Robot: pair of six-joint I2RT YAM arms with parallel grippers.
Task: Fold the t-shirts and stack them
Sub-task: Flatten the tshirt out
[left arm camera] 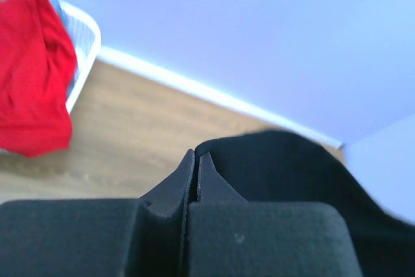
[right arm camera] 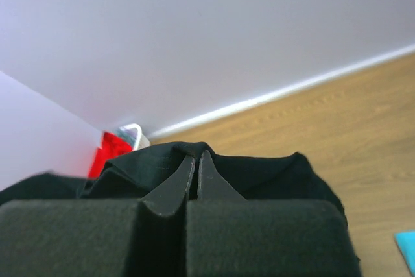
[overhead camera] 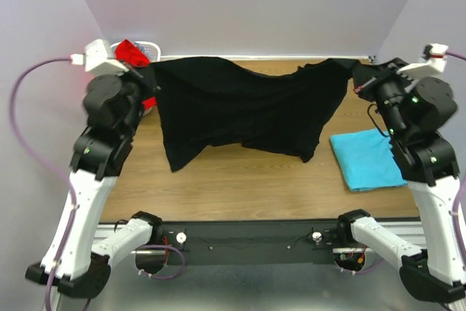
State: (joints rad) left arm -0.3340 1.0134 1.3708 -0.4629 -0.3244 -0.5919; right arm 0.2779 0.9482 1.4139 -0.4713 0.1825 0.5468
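Observation:
The black t-shirt [overhead camera: 240,107] hangs stretched in the air between my two grippers, sagging in the middle, its lower edges near the table. My left gripper [overhead camera: 148,72] is shut on its left corner; in the left wrist view the shut fingertips [left arm camera: 196,155] pinch the black cloth [left arm camera: 292,173]. My right gripper [overhead camera: 357,72] is shut on its right corner; the right wrist view shows the tips [right arm camera: 196,157] in the black cloth [right arm camera: 272,176]. A folded turquoise t-shirt [overhead camera: 368,158] lies flat at the right. The red t-shirt [overhead camera: 132,52] lies in the basket at the back left.
A white lattice basket [overhead camera: 151,49] stands at the back left corner, seen with the red shirt in the left wrist view [left arm camera: 84,37]. The wooden table [overhead camera: 240,187] is walled by pale panels at back and sides. Its black front rail [overhead camera: 247,237] carries the arm bases.

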